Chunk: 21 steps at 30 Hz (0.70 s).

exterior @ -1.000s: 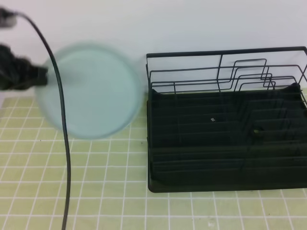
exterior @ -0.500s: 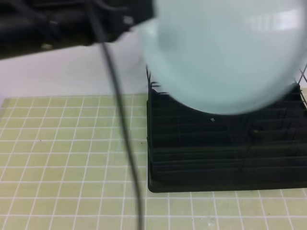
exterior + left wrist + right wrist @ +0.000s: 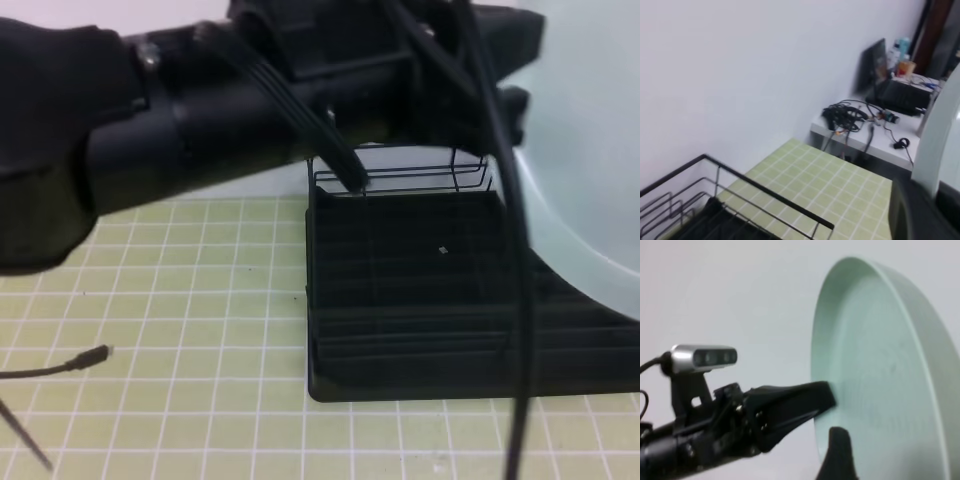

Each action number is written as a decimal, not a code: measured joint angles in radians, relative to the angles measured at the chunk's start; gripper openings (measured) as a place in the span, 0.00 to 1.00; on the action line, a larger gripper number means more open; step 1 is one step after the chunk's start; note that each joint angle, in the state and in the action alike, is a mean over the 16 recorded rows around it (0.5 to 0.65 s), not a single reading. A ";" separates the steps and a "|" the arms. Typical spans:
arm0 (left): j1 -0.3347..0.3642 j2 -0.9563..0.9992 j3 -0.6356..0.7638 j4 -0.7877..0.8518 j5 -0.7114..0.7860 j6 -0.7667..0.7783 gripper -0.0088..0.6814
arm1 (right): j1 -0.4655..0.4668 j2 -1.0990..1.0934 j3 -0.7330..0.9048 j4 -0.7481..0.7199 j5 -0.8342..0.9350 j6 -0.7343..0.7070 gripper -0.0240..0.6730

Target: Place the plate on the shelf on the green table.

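Observation:
The pale blue-green plate (image 3: pixel 590 190) hangs tilted on edge over the right end of the black wire shelf (image 3: pixel 400 270), which stands on the green table (image 3: pixel 200 330). My left arm reaches across the top of the exterior view, and my left gripper (image 3: pixel 512 100) is shut on the plate's rim. The right wrist view shows the plate (image 3: pixel 880 390) nearly upright with the left gripper (image 3: pixel 824 396) pinching its edge. The left wrist view shows the plate's rim (image 3: pixel 940 135) and the shelf's frame (image 3: pixel 715 200) below. My right gripper (image 3: pixel 837 455) shows as one dark tip, at the plate.
A black cable (image 3: pixel 515 300) hangs in front of the shelf. Another thin cable end (image 3: pixel 60 368) lies over the tiles at the lower left. A white wall stands behind the table. Beyond the table's end a desk with cables and bottles (image 3: pixel 880 110) shows.
My left arm has swung from the far left across to the right, carrying the plate from beside the shelf to over its right end. The plate has tipped more on edge.

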 joint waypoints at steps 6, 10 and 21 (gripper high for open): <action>-0.055 0.000 0.000 -0.017 -0.022 0.054 0.04 | 0.000 0.042 0.000 0.056 -0.008 -0.067 0.56; -0.069 0.001 0.000 -0.040 -0.014 0.092 0.15 | -0.001 0.060 0.000 0.093 -0.008 -0.145 0.41; -0.073 -0.038 0.000 -0.091 -0.056 0.192 0.73 | -0.002 0.131 -0.081 0.127 -0.169 -0.659 0.21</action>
